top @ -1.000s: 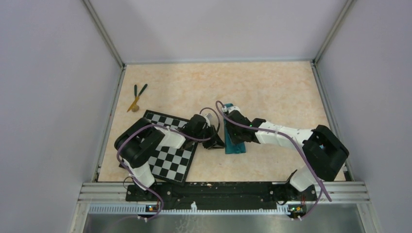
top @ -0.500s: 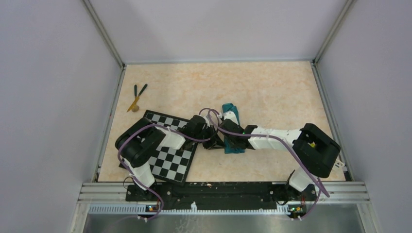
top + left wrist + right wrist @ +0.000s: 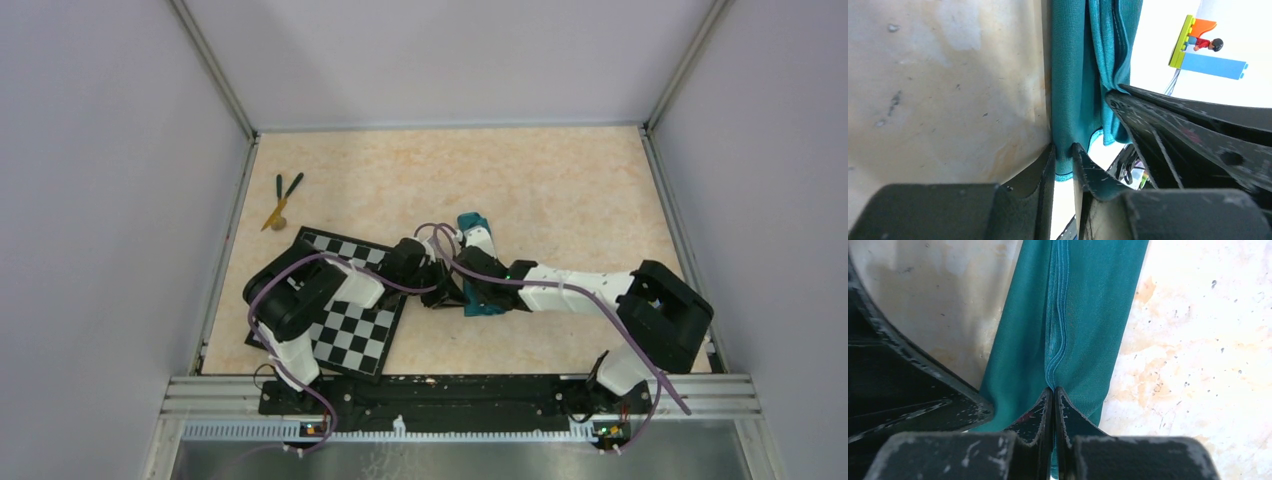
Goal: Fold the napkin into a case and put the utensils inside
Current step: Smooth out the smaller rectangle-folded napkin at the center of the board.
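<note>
Pinching the napkin (image 3: 1088,315) — left gripper (image 3: 1063,152) at its corner hem, right gripper (image 3: 1054,392) on its seam

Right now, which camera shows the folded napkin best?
Right wrist view: the napkin crosses it as one long folded strip, its hem running into the shut right tool. The left wrist view shows just folds pinched in the left tool; the top view shows it mostly hidden under the arms.

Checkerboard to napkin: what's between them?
The left hand lies between checkerboard and napkin, pinching the napkin's edge. Top view shows it; left wrist view shows the pinch.
</note>
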